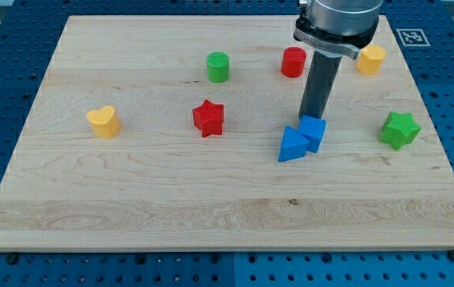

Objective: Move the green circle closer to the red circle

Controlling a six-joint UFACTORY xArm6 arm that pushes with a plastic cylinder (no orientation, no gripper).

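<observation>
The green circle (218, 67) stands near the board's top middle. The red circle (293, 61) stands to its right, a gap of more than two block widths between them. My tip (314, 116) is at the lower end of the dark rod, just above the blue cube (314, 132), well to the right of and below the green circle and below the red circle. It seems to touch the cube's top edge.
A blue triangle (292, 145) lies against the blue cube's left. A red star (208, 118) is at centre, a yellow heart (104, 121) at left, a yellow hexagon (370, 59) at top right, a green star (400, 129) at right. The wooden board (131, 207) has blue pegboard around it.
</observation>
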